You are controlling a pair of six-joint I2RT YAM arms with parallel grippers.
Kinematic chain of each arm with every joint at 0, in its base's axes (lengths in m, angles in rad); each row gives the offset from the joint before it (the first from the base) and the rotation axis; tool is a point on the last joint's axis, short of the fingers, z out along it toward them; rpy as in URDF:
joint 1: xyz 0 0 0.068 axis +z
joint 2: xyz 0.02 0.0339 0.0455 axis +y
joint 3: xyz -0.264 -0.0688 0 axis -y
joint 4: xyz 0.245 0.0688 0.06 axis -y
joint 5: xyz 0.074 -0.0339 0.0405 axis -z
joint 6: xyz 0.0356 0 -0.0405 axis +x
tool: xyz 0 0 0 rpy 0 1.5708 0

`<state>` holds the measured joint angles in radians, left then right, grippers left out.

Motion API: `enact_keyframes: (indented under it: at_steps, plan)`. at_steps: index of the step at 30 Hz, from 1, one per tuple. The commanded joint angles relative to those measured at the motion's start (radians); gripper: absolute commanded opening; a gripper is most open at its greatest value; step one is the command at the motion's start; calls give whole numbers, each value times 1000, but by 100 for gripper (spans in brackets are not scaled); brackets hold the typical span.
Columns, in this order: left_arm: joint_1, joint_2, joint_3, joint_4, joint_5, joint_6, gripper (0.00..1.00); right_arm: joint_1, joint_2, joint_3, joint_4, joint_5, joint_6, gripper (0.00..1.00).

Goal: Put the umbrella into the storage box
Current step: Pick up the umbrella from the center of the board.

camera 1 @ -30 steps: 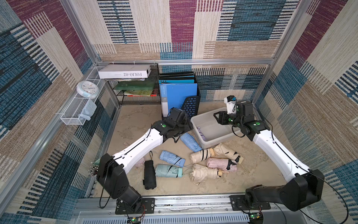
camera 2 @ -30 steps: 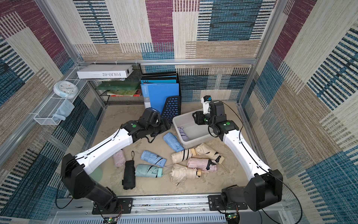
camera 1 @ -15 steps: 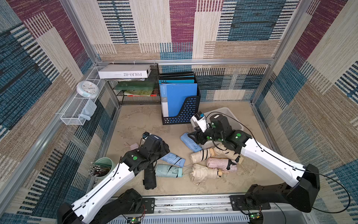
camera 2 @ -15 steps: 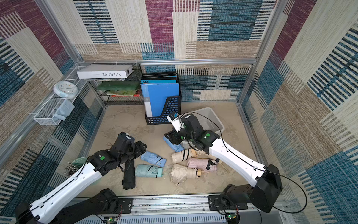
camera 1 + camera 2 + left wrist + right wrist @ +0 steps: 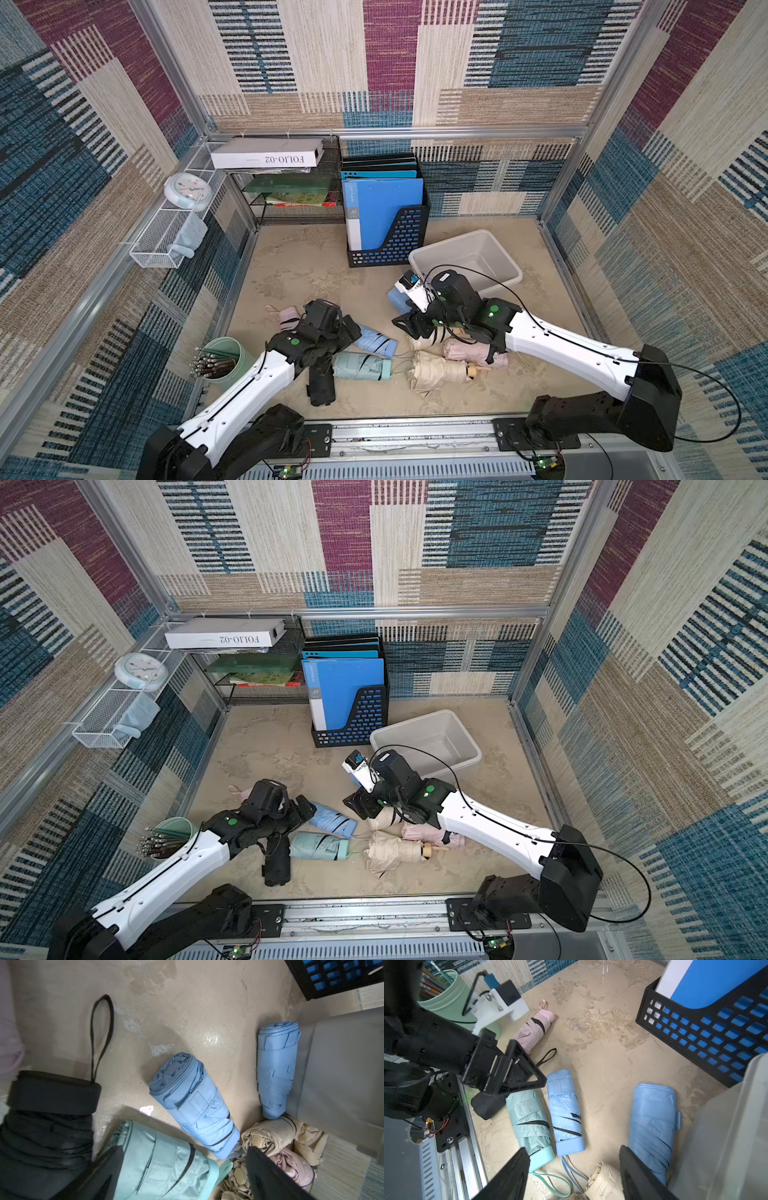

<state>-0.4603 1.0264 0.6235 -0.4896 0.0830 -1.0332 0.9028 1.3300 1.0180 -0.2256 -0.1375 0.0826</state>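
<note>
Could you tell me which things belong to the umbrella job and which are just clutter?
Job: storage box, mint umbrella, blue umbrella, second blue umbrella, black umbrella, pink umbrella, beige umbrella.
Lying about: file holder, pencil cup, clock, wire basket.

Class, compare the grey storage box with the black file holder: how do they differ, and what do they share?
The storage box is light grey with solid walls; the file holder is black and perforated. The storage box is low and wide; the file holder stands taller. The file holder holds blue folders; the storage box's visible part looks empty. Both are open-topped.
</note>
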Motion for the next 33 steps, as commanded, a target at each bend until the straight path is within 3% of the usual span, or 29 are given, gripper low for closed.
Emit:
enact_keyframes:
  at_steps: [1,11,22,33]
  plan:
    - [3,63,29,77,46,-32,96,2,-14,-8,36,28,33,73]
    - [2,218,94,-4,-44,-227,100,0,-13,-9,54,64,48,74]
    - [-36,406,210,-58,-71,-351,99,-1,18,24,25,101,59,74]
    - [-55,559,306,-125,-74,-394,86,0,16,7,31,122,64,72]
